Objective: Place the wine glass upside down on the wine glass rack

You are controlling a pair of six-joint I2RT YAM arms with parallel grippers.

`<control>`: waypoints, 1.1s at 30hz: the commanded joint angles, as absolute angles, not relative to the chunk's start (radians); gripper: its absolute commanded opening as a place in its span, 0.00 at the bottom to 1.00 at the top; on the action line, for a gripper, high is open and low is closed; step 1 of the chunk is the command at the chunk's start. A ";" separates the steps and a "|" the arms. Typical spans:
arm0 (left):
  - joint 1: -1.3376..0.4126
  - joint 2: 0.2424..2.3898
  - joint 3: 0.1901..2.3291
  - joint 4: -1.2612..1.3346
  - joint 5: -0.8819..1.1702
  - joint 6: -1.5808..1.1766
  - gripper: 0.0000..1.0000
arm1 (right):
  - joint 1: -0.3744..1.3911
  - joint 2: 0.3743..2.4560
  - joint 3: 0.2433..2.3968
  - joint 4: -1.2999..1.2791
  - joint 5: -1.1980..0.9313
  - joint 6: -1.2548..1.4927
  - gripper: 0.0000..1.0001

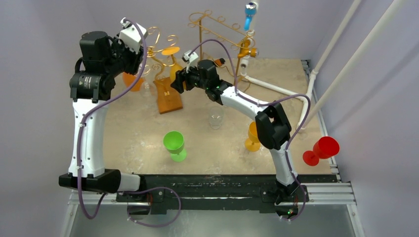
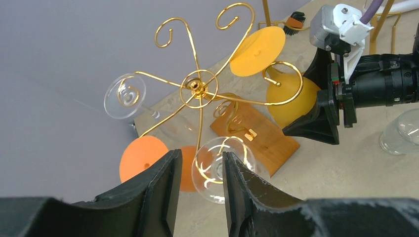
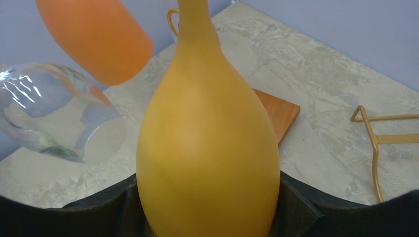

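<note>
Nearest the arm bases, a green wine glass (image 1: 174,143) stands upright on the counter (image 1: 138,138). To its right a yellow goblet (image 1: 252,140) is half hidden behind the right arm's elbow. A red wine glass (image 1: 323,148) sits tilted at the counter's right edge; what supports it cannot be made out. Farther in stands a clear tumbler (image 1: 216,118).

At mid-depth is the spiral wine glass rack (image 2: 197,88) on its wooden base (image 2: 262,136). The right gripper (image 1: 179,81) has its jaws spread wide and closed on the bowl of the yellow wine glass (image 3: 207,138). The glass hangs foot-up at one rack arm. In the right wrist view the bowl fills the frame, covers the jaw tips, and the stem is cut off at the top edge.

The left gripper (image 2: 200,163) has its jaws partly open, with a narrow gap between them. The foot of a clear wine glass (image 2: 210,170) hanging on the rack shows through this gap. Whether the jaws touch it cannot be told, and its bowl is hard to make out. From above, these jaws are hidden under the wrist.

An orange wine glass (image 2: 143,157) and a second clear glass (image 2: 125,96) also hang there.

Farthest back, a white pipe stand (image 1: 217,27) carries a blue glass (image 1: 249,15).
</note>
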State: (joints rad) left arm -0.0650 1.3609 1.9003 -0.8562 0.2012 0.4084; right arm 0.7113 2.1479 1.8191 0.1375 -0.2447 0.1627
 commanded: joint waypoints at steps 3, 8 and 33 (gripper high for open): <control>-0.064 1.365 1.891 -0.824 0.181 0.428 0.37 | 0.699 2.092 1.755 0.268 -0.184 0.169 0.29; -0.064 1.367 1.882 -0.831 0.191 0.425 0.34 | 0.695 2.090 1.743 0.318 -0.140 0.131 0.30; -0.064 1.395 1.855 -0.796 0.155 0.449 0.23 | 0.697 2.066 1.668 0.482 -0.189 0.143 0.29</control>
State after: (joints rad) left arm -0.0650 1.3708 1.8648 -0.8505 0.1764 0.4419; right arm 0.6945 2.1468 1.7000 0.3676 -0.1757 0.1375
